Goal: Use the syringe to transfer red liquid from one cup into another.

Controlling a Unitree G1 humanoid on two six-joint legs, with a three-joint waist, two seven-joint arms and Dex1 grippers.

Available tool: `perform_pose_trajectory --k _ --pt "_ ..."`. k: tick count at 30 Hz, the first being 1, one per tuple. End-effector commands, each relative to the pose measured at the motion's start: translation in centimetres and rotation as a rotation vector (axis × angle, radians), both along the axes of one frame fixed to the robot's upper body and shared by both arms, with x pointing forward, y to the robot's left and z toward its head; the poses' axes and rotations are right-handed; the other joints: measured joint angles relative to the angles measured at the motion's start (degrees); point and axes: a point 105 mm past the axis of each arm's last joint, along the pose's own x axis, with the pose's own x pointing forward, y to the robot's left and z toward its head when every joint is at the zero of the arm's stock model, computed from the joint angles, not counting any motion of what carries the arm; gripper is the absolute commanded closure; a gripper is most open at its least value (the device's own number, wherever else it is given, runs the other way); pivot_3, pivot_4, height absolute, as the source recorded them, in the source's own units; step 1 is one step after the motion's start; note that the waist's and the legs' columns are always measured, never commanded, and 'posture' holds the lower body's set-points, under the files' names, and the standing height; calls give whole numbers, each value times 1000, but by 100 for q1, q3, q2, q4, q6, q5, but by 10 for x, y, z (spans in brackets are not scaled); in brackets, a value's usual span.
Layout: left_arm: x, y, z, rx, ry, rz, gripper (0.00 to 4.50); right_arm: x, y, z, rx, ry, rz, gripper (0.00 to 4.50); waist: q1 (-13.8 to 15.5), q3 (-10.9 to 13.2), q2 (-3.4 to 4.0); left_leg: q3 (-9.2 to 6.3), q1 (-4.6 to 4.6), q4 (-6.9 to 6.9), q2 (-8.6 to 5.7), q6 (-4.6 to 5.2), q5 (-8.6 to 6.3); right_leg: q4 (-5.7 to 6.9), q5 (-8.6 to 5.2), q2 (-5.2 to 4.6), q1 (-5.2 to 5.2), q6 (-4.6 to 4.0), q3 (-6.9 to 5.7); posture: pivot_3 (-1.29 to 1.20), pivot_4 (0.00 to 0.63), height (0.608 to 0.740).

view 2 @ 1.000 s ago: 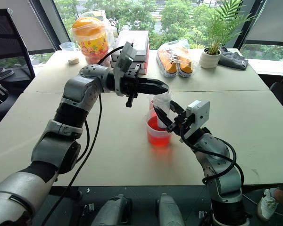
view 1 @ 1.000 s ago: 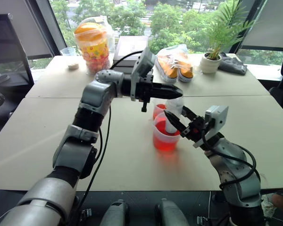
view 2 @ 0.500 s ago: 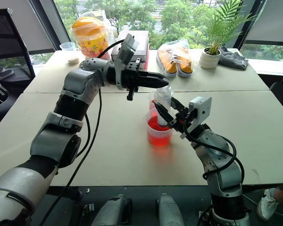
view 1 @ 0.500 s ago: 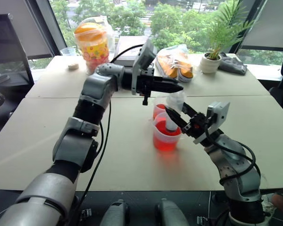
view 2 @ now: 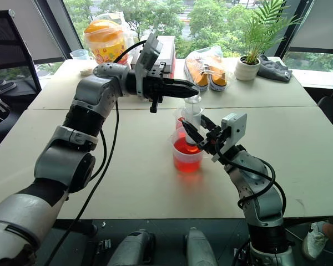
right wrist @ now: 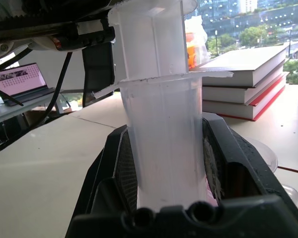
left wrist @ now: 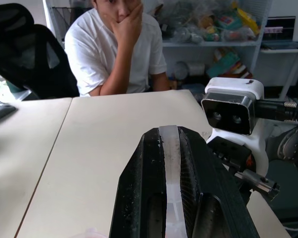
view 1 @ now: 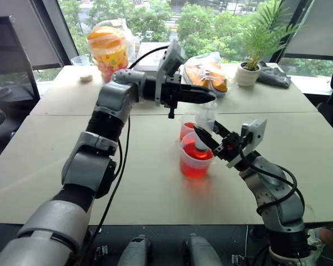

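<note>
Left eye view: a beige, smooth table (view 1: 55, 160) is holding a see-through round plastic cup (view 1: 194, 165) with red liquid inside. A smaller clear cup with red liquid (view 1: 184, 130) is standing just behind it, touching or nearly touching. A clear plastic syringe (view 1: 205, 119), shaped like a tube, is standing upright with its bottom end down in the front cup. The left gripper (view 1: 210, 96) is reaching out flat from a bent grey arm and pinching the top of the syringe's push rod. The right gripper (view 1: 206, 131) is coming up at a slant from the lower right and squeezing the tube part on both sides.

Left wrist view: the two black, bumpy fingers (left wrist: 144, 173) are pressing close together on a thin clear strip of the push rod. A person in a white shirt (left wrist: 114, 49) is sitting at the far side of the table.

Right wrist view: the black fingers (right wrist: 121, 168) are hugging the cloudy round tube of the syringe, one on each side. A stack of thick books (right wrist: 243, 91) is lying on the table behind.
</note>
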Motion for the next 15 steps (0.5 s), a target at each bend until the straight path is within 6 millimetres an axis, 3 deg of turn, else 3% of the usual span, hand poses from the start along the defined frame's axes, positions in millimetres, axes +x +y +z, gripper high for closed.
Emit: perform_pose_trajectory --k 1,5,8,14,15 --pt "2 18 51 -128 -148 77 4422 -11 17 -7 -33 24 105 3060 0 0 0 0 0 0 0 0 0 0 0 0 0 0 0 0 150 740" --pt "4 17 44 -110 -119 82 4422 -13 20 8 -38 -23 111 3060 -5 0 0 0 0 0 0 0 0 0 0 0 0 0 0 0 150 740" --pt "4 17 36 -91 -97 75 3296 -15 18 23 -31 -60 108 3060 -10 0 0 -1 0 0 0 0 0 0 0 0 -1 0 0 0 150 740" --pt "1 26 26 -69 -75 57 373 -17 14 39 -28 -84 102 3060 3 0 0 -2 -1 0 0 0 0 0 0 -2 -1 0 1 0 150 740" --pt "0 30 26 -73 -73 52 373 -17 13 41 -25 -86 100 3060 3 0 0 -2 -1 0 0 0 0 0 0 -2 0 0 1 0 150 740"
